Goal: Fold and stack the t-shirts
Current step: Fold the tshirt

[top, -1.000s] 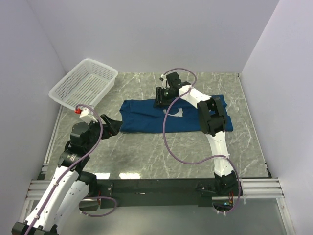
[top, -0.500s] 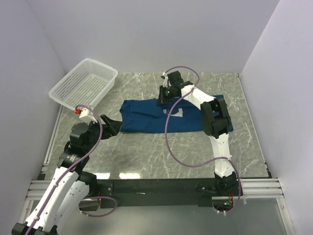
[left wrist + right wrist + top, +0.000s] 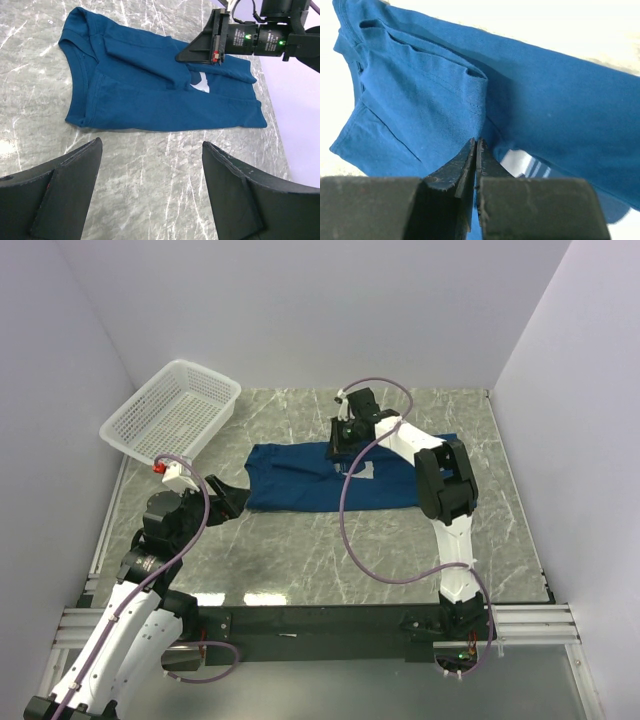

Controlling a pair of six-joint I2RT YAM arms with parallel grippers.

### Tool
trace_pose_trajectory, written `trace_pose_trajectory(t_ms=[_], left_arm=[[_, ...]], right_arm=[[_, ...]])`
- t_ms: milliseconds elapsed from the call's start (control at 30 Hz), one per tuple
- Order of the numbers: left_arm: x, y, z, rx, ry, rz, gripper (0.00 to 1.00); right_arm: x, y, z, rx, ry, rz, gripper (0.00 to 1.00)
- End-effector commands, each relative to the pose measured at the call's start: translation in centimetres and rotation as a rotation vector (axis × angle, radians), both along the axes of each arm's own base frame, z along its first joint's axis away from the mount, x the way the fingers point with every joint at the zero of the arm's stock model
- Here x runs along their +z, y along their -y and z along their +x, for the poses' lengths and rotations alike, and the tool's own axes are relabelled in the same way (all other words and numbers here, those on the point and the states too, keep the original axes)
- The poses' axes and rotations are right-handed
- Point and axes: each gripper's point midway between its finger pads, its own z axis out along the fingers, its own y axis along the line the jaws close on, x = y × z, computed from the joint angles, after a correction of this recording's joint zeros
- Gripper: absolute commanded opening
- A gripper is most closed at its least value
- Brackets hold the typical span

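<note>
Left end effector (image 3: 150, 155), 8 o'clock on the counter (image 3: 300, 560): fingers spread wide, holding nothing. It hangs above bare marble just short of the shirt's near edge and points at it.

T-shirt (image 3: 300, 480), counter centre, long axis running 9 to 3 o'clock. Dark blue, lying flat, partly folded. The collar end is toward 9 o'clock. A sliver of the pale chest print (image 3: 202, 82) shows where the cloth is turned up.

Right end effector (image 3: 340, 445), near the shirt's 12 o'clock edge: fingers pressed almost together with a fold of blue cloth pinched between them. From the left wrist view a ridge of fabric rises off the counter toward that pinch.

Basket (image 3: 170, 410), 10 o'clock corner, well apart from the shirt.

Step, as judged: a fold on top of the shirt gripped and being drawn toward 3 o'clock.

Next move, as judged: draw the pinched fold slightly toward 3 o'clock and let it go. The pull should be level so the lower layer does not drag. The left end effector is placed to pin or take the near edge.
</note>
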Motion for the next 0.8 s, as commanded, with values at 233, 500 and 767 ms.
trace_pose_trajectory(t_ms=[233, 500, 767], left_arm=[[1.5, 0.4, 0.1, -0.016, 0.04, -0.019, 0.86], [1.5, 0.4, 0.2, -0.021, 0.039, -0.017, 0.86], [1.2, 0.7, 0.3, -0.033, 0.032, -0.018, 0.86]], right_arm=[[3.7, 1.9, 1.4, -0.044, 0.099, 0.022, 0.06], [3.6, 2.7, 1.6, -0.07, 0.098, 0.017, 0.06], [3.9, 3.9, 2.3, -0.114, 0.112, 0.017, 0.08]])
